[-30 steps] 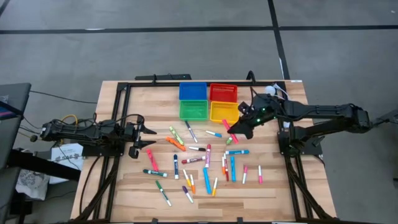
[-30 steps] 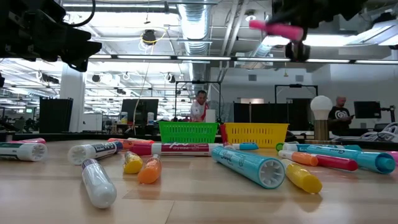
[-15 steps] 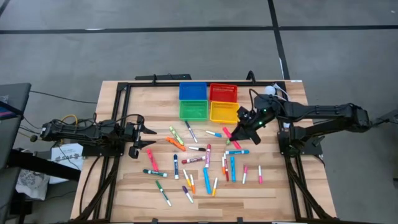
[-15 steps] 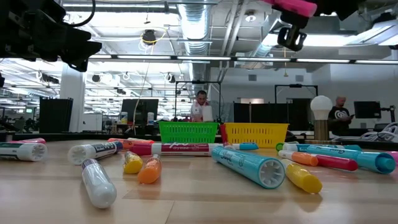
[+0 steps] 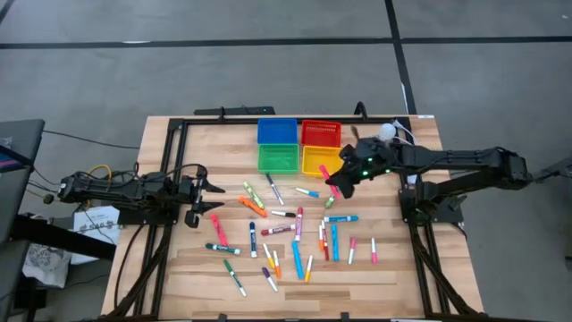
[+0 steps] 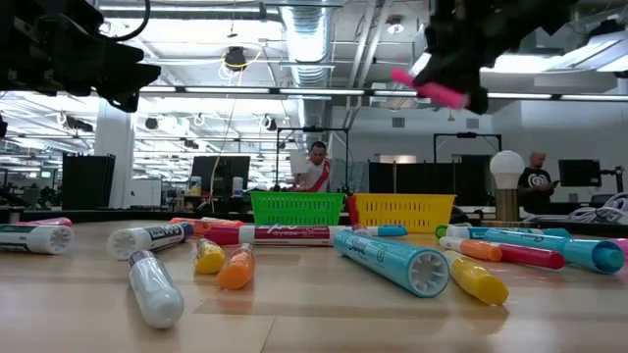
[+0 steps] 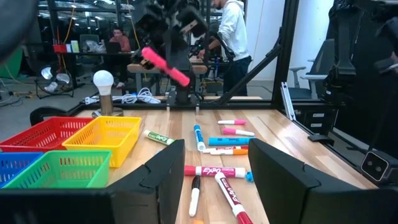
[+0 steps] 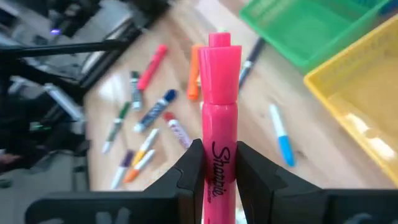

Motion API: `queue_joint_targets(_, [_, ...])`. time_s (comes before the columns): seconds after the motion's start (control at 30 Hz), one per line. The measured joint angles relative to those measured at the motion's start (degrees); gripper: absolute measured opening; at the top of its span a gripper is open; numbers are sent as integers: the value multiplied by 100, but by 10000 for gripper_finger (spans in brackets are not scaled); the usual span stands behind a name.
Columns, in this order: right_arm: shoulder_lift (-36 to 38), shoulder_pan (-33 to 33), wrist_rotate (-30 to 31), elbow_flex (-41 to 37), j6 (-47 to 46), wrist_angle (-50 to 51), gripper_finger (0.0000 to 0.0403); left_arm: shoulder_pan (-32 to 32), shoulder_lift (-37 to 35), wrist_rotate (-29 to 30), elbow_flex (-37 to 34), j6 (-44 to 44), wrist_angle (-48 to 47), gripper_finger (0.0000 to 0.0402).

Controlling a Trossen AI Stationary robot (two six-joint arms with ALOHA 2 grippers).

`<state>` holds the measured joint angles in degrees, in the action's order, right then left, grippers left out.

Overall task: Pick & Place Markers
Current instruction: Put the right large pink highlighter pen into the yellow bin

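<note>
Above the worktop [image 5: 393, 259], beside the yellow bin [image 5: 322, 161], a pink marker [image 5: 331, 180] is being pinched between the fingers of the right tool [image 5: 337, 182] and carried clear of the surface. Most of the job is judged as still waiting: just over twenty markers [image 5: 295, 234] are being left scattered across the middle of the worktop, and no marker is being shown inside the blue bin [image 5: 277, 131], red bin [image 5: 321, 133], green bin [image 5: 279, 157] or yellow one. The left tool [image 5: 214, 198] is being kept idle at the left edge, its fingers spread and nothing between them.

From overhead, the whole scatter and the four bins are being laid out, yet the grip itself is being hidden under the arm. Through the right wrist camera, the pink marker [image 8: 218, 118] is being shown clamped upright between the two fingers [image 8: 189, 171], cap outward, with the yellow bin [image 8: 357, 99] close ahead. At worktop level, the pink marker [image 6: 430, 88] is being seen well above the lying ones, which no other view is making so plain.
</note>
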<state>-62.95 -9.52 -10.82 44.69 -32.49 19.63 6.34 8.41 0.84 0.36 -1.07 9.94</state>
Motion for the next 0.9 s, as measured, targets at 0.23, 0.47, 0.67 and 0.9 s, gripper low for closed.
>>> queue_joint_targets(0.23, [-986,-193,487,434,629,381,62,0,75,-1,0,-17,23,178])
queue_joint_targets(0.47, [-1957,-556,1033,1851,2198,1320,62,1,117,-1,0,-3,43,178])
queue_joint_targets(0.67, [-2855,-906,1557,2860,3420,2492,62,0,133,-2,0,0,49,178])
queue_joint_targets(0.9, [-3571,-1165,1562,3032,4038,2880,63,1,280,-2,0,1,48,178])
